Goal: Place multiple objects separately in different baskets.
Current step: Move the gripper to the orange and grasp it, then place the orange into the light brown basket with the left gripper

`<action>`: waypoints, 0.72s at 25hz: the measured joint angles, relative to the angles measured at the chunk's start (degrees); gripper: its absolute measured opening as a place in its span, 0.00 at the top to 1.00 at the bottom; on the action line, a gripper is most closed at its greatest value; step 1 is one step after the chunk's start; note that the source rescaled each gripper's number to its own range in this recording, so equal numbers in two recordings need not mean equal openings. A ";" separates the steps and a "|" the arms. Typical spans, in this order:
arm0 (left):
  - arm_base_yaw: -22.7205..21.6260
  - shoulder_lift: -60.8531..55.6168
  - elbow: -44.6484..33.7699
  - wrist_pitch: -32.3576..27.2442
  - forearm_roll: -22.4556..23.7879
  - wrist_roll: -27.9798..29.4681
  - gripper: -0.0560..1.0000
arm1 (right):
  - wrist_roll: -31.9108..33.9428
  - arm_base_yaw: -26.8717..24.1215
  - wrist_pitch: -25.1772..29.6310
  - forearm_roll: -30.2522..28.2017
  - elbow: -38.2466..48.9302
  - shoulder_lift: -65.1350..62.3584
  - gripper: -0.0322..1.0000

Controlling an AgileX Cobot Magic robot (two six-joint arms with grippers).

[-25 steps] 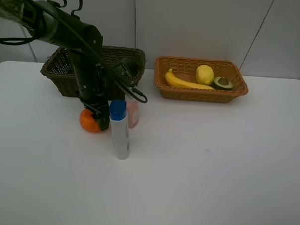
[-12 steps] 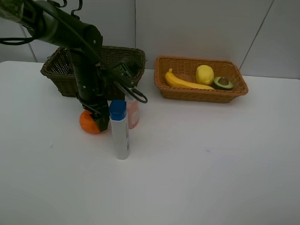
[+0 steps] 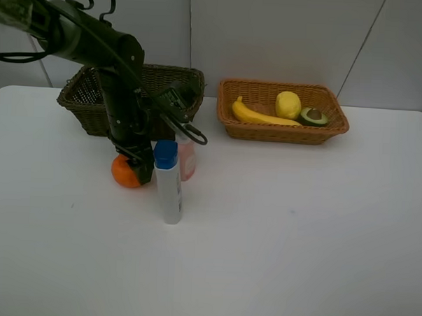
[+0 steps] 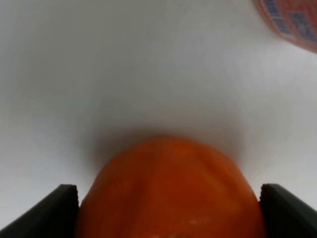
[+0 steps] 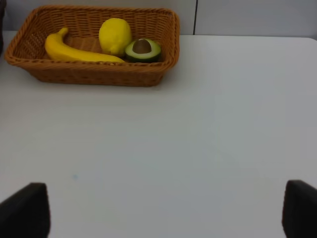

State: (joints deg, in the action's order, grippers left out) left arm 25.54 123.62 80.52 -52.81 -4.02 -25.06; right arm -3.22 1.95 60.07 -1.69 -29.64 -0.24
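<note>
Half hiding the orange (image 3: pixel 121 174) from above and pinching it flank to flank with the left gripper (image 3: pixel 133 165): jaws standing wide, each fingertip (image 4: pixel 64 210) touching the fruit's side in the wrist view. Sitting on the white table (image 3: pixel 298 246) at left, just on the near side of the dark olive basket (image 3: pixel 84 100), not yet lifted. Showing no long axis and no visible stem, being round, so pointing nowhere that can be told. Reaching in from straight overhead, likely for want of room, given the white blue-capped bottle (image 3: pixel 169 188) and small pink bottle (image 3: pixel 188 157) standing upright just to the right, long axes vertical. Probably heading for the orange-tan basket (image 3: pixel 282 136) at far right, fruit joining fruit: already holding the banana (image 3: pixel 262 116), lemon (image 3: pixel 288 104) and halved avocado (image 3: pixel 314 116), with the banana lying along the near wall, long axis running left to right, and the avocado lying cut face up. Waiting out of the high view with the right gripper (image 5: pixel 158 218), jaws spread wide over bare table, gripping nothing.
</note>
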 joint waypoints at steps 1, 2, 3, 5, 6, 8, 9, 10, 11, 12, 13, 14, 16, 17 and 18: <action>0.00 -0.38 0.00 0.05 0.12 0.00 0.06 | 0.00 0.00 0.00 0.00 0.00 0.00 0.02; 0.00 -0.90 0.00 0.12 0.12 0.00 0.06 | 0.00 0.00 0.00 0.00 0.00 0.00 0.02; 0.00 -1.47 0.00 0.23 0.12 0.00 0.06 | 0.00 0.00 0.00 0.00 0.00 0.00 0.02; 0.00 -2.42 0.00 0.23 0.12 0.00 0.06 | 0.00 0.00 0.00 0.00 0.00 0.00 0.02; 0.00 -2.95 0.00 0.23 0.12 0.07 0.06 | 0.00 0.00 0.00 0.00 0.00 0.00 0.02; 0.00 -3.88 0.00 0.23 0.12 0.45 0.06 | 0.00 0.00 0.00 0.00 0.00 0.00 0.02; 0.00 -4.49 0.00 0.23 0.12 0.59 0.06 | 0.00 0.00 0.00 0.00 0.00 0.00 0.02; 0.00 -5.15 0.00 0.17 0.12 0.62 0.06 | 0.00 0.00 0.00 0.00 0.00 0.00 0.02; 0.00 -5.67 0.00 0.05 0.12 0.64 0.06 | 0.00 0.00 0.00 0.00 0.00 0.00 0.02; 0.00 -6.33 0.00 -0.13 0.12 0.69 0.06 | 0.00 0.00 0.00 0.00 0.00 0.00 0.02; 0.00 -6.92 0.00 -0.49 0.12 0.69 0.06 | 0.00 0.00 0.00 0.00 0.00 0.00 0.02; 0.00 -7.51 0.00 -1.01 0.12 0.69 0.06 | 0.00 0.00 0.00 0.00 0.00 0.00 0.02; 0.00 -8.62 0.00 -2.05 0.12 0.69 0.06 | 0.00 0.00 0.00 0.00 0.00 0.00 0.02; 0.00 -9.28 0.00 -2.68 0.12 0.69 0.06 | 0.00 0.00 0.00 0.00 0.00 0.00 0.02; 0.00 -9.87 0.00 -3.26 0.12 0.69 0.06 | 0.00 0.00 0.00 0.00 0.00 0.00 0.02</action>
State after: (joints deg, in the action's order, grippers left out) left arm 25.54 113.75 80.52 -56.07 -3.90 -24.37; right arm -3.22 1.95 60.07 -1.69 -29.64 -0.24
